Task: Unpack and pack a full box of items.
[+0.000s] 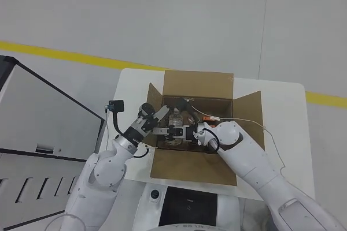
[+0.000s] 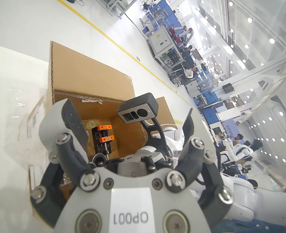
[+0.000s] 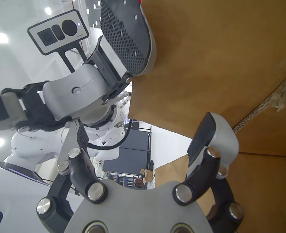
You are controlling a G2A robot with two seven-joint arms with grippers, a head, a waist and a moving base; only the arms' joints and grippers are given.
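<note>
- box (image 1: 191, 167): a brown cardboard carton stands open in the middle of the white table (image 1: 289, 115), with all four flaps folded outward.
- a grey panel (image 1: 40, 110) with a dark edge lies at far left, off the table, and a yellow line (image 1: 58, 55) crosses the floor behind it.
- left gripper (image 1: 152, 115): it hangs over the box's left wall, beside the left flap, and points toward the inside. its own wrist view shows its fingers (image 2: 71, 122) spread wide apart, with the box wall (image 2: 84, 73) and the inside of the box beyond them.
- a clear bottle (image 1: 174, 120) lies inside the box, just past the left gripper.
- a black part with orange clips (image 2: 103, 138) lies on the box floor near the far wall.
- right gripper (image 1: 169, 131): it is down inside the box near the front left corner and points toward the left gripper, close to it. i cannot tell if the two touch. its fingers (image 3: 203, 137) are spread apart, and in its wrist view one dotted black pad of the left gripper (image 3: 126, 37) shows next to the edge of a cardboard flap (image 3: 218, 49).
- a thin white cable (image 1: 248, 121) runs out of the box, over the right flap, and bends down across the table on the right.
</note>
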